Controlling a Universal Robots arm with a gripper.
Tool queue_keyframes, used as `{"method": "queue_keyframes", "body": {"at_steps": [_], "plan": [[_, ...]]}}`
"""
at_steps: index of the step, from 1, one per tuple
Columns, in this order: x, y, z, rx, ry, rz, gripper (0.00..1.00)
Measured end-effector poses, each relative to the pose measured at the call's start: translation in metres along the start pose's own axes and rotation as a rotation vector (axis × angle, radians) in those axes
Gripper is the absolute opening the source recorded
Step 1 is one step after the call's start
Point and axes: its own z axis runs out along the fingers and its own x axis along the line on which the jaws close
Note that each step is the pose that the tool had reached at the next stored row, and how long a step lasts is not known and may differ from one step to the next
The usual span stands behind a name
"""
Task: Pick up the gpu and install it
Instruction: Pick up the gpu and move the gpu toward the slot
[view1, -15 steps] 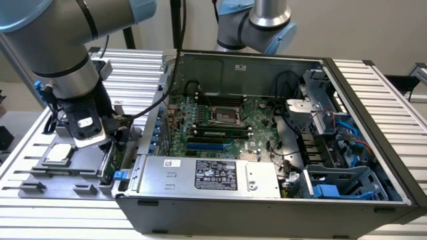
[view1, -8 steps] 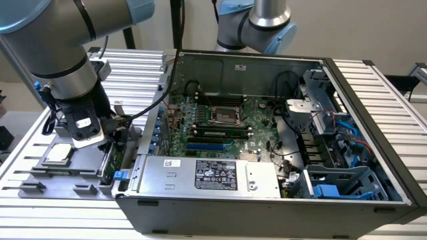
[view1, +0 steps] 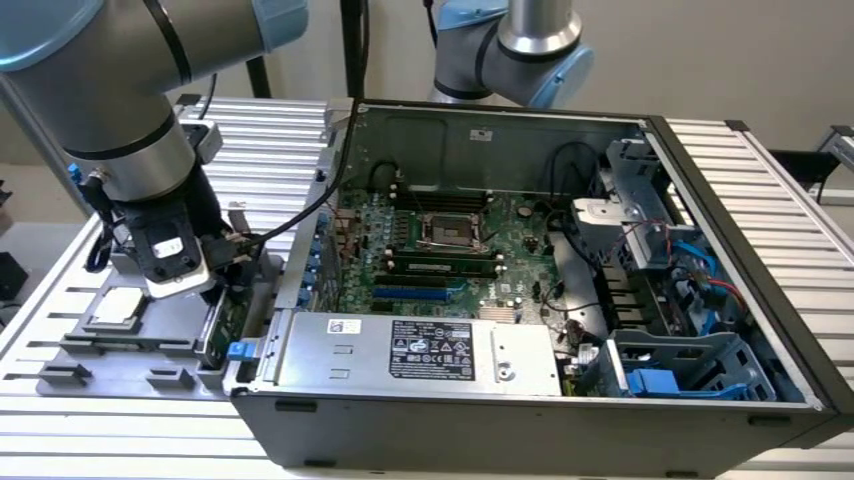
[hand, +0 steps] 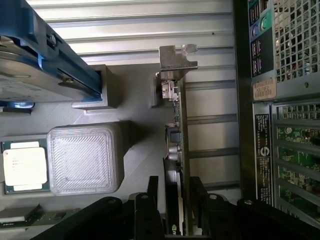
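Standing on its long edge in a slot of the gray holder tray (hand: 135, 100), the gpu (hand: 176, 135) runs lengthwise between the tray's raised blocks and the open computer case (hand: 245, 100), just beside the case's rear panel but apart from it. Its silver bracket (hand: 176, 59) is at the end away from the gripper (hand: 175, 179). At the other end the two black fingers (hand: 153, 200) stand one on each side of the card, narrowly spread, with a thin gap showing between the card and the finger on the tray side. Contact on the case side is hard to judge. Past the fingers that end of the card is covered by the gripper's dark body. The tray also carries one hard drive (hand: 30, 65) with blue side rails, cut off by the picture's edge, one processor chip (hand: 25, 167) with a pale square lid, one pale ribbed square block (hand: 85, 157) beside the chip, and one green memory stick (hand: 17, 215), of which just a sliver shows. In the exterior view, the tray lies on the slatted metal table (view1: 787, 180) at the exterior view's left of the case, and the arm (view1: 120, 110) reaches down over it, covering most of the card's slot. Inside the case are one green motherboard (view1: 441, 250) and one silver power supply (view1: 400, 350) along the near wall. A second arm (view1: 514, 45) stands behind the case, its upper part cut off.
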Motion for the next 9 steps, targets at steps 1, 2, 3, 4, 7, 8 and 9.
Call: {"method": "queue_keyframes", "body": {"at_steps": [1,2,3,4,7,8,9], "plan": [[0.0000,0.0001,0.0003,-0.0001,-0.0008,0.000,0.39],[0.0001,0.0003,0.0006,-0.0002,-0.0016,0.000,0.39],[0.0002,0.0006,0.0009,-0.0003,-0.0022,0.000,0.39],[0.0003,0.0010,0.0011,-0.0003,-0.0026,0.000,0.39],[0.0002,0.0017,0.0015,-0.0004,-0.0033,0.000,0.39],[0.0002,0.0017,0.0015,-0.0002,-0.0033,0.000,0.39],[0.0002,0.0018,0.0015,0.0000,-0.0033,0.000,0.39]]}}
